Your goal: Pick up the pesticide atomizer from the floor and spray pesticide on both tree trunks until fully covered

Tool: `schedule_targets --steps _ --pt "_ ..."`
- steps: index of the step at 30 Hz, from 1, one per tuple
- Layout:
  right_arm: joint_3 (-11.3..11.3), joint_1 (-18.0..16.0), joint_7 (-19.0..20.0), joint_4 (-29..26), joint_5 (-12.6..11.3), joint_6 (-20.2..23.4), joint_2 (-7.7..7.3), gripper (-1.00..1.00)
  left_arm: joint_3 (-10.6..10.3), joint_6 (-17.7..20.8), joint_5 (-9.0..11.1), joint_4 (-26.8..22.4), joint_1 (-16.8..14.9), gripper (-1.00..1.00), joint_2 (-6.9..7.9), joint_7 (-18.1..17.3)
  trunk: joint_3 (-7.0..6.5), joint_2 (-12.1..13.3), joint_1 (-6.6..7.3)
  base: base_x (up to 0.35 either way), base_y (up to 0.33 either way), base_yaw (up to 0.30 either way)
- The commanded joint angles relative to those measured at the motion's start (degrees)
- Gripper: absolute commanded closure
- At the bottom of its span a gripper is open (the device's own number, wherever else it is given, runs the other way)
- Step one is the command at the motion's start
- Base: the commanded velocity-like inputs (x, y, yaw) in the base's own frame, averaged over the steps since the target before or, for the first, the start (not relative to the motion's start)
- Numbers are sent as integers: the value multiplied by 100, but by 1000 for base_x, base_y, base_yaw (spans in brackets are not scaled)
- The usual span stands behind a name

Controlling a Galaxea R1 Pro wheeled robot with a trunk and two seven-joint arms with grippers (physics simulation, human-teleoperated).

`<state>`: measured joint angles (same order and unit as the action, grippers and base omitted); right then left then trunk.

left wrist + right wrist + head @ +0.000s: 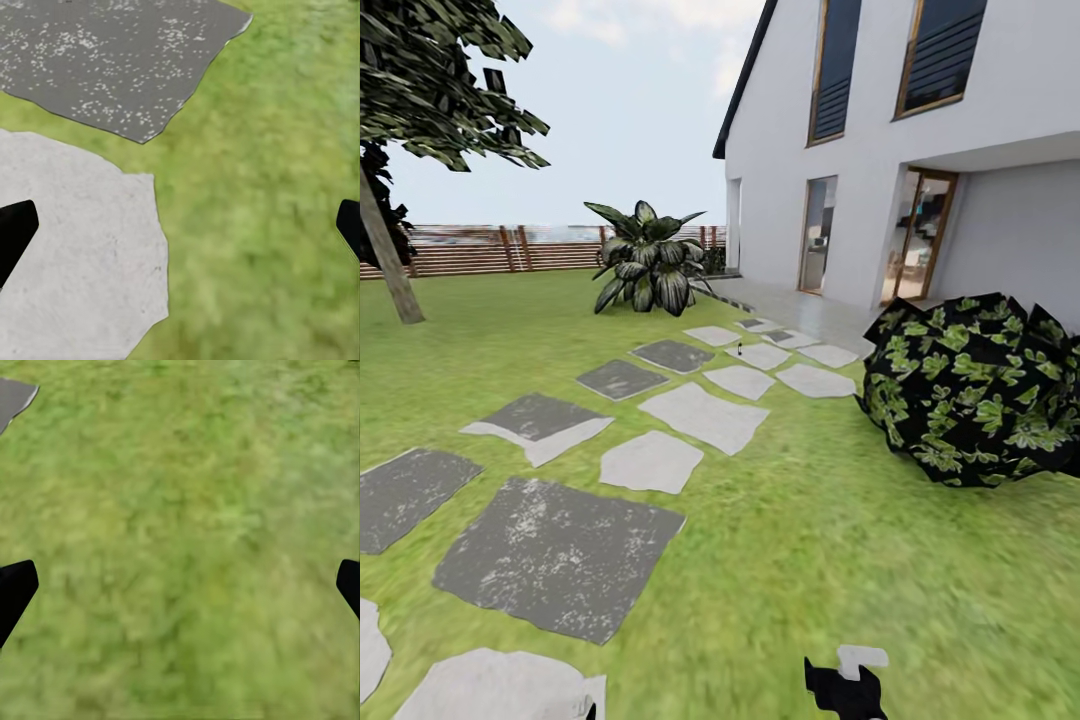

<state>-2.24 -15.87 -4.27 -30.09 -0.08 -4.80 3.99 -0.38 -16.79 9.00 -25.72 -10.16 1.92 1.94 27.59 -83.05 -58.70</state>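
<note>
1. We see the white house (960, 150) at the right, and the green lawn (810, 560) spreads in front of it.
2. One tree (395, 270) with a grey-brown trunk stands far left, near the wooden fence (480, 250).
3. A dark leafy bush (970, 390) sits on the grass at the right.
4. Stepping stones (560, 555), grey and pale, lead toward the house.
5. A palm-like plant (648, 258) grows beside the path.
6. Our left gripper (180, 232) hangs wide open over a pale stone and grass, holding nothing.
7. Our right gripper (180, 592) is also wide open and empty, above grass.
8. The pesticide atomizer (740, 351), tiny and black, stands far ahead on a pale stone.
</note>
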Motion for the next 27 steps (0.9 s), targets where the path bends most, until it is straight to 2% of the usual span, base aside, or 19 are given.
schedule_targets --steps 1,27 --pt "-22 -4 -1 4 -1 -21 5 -100 -15 -17 41 -3 -3 -100 2 8 6 -3 -3 333 0 0" --pt "-22 -4 5 -3 -3 -21 5 -100 -15 -42 41 19 -3 -100 3 8 6 -3 -3 334 0 0"
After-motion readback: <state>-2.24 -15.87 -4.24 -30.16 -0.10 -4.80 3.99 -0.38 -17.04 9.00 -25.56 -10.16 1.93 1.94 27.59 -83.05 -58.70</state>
